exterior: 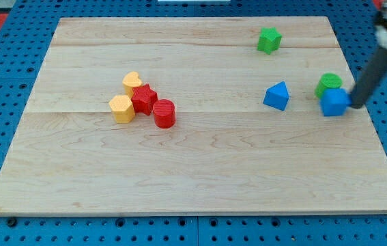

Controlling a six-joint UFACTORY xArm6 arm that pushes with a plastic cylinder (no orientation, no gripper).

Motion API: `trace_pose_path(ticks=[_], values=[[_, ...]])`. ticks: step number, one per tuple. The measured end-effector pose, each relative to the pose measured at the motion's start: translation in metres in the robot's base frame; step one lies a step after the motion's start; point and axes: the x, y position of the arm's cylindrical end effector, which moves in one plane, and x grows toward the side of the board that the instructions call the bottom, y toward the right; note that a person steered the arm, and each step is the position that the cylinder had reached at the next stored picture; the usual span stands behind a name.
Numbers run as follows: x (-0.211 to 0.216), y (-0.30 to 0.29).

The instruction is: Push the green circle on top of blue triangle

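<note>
**Ana:** Camera view first, starting at the rod. There is no pincer on this arm, so nothing spreads, presses together or pinches; it ends in my tip (354, 104), which sits low at the view's right, just beside the right face of a blue cube-like block (334, 102). Whether it actually touches that block I cannot tell.

**Ben:** And the task's own pieces?

**Ana:** The green circle (328, 83) is right behind the blue cube-like block, toward the view's top, the two touching or nearly so. The blue triangle (276, 96) lies to the view's left of them, near but clearly apart, with bare board (200, 171) between.

**Ben:** So how far along is it?

**Ana:** Not done, by my reading. The circle has to end against the triangle on its upper side, and it is off to the triangle's right instead. What is left, I judge, is a leftward push on the circle, and the tip is lined up with the blue cube more than with the circle.

**Ben:** Anything else about?

**Ana:** A green star-like block (269, 40) near the view's top, and well to the left a cluster: a yellow heart-like block (132, 82), a yellow hexagon (121, 108), a red star (144, 98) and a red cylinder (164, 113), all huddled together and out of the way.
</note>
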Motion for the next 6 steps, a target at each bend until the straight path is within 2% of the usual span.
trace_pose_path(ticks=[1,2,3,4,5,6], values=[[0.007,-0.030],[0.007,0.046],[-0.037,0.077],[-0.023,0.032],[-0.023,-0.041],[-0.047,-0.035]])
